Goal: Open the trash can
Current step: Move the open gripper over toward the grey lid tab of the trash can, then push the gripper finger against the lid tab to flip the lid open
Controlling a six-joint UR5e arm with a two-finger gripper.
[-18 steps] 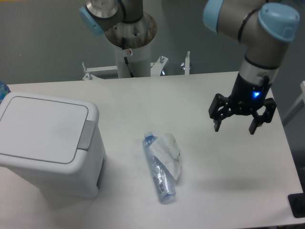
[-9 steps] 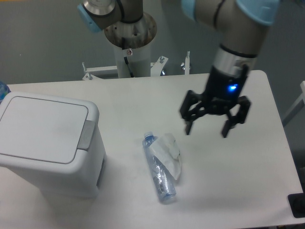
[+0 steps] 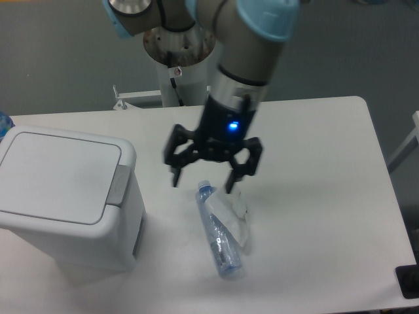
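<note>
The trash can (image 3: 65, 199) is a boxy white bin standing at the left of the table, its flat lid (image 3: 59, 175) down and closed. A grey latch tab (image 3: 118, 184) sits on the rim at the lid's right side. My gripper (image 3: 203, 182) hangs open above the table's middle, to the right of the can and apart from it. Nothing is between its black fingers.
A crushed clear plastic bottle (image 3: 219, 237) lies on the table just below the gripper, with a crumpled white tissue (image 3: 237, 216) against its right side. The arm's base column (image 3: 180, 72) stands behind the table's far edge.
The arm has swept left across the table, from the right side to the middle, closer to the trash can. The gripper stays open. The can, bottle and tissue have not moved.
</note>
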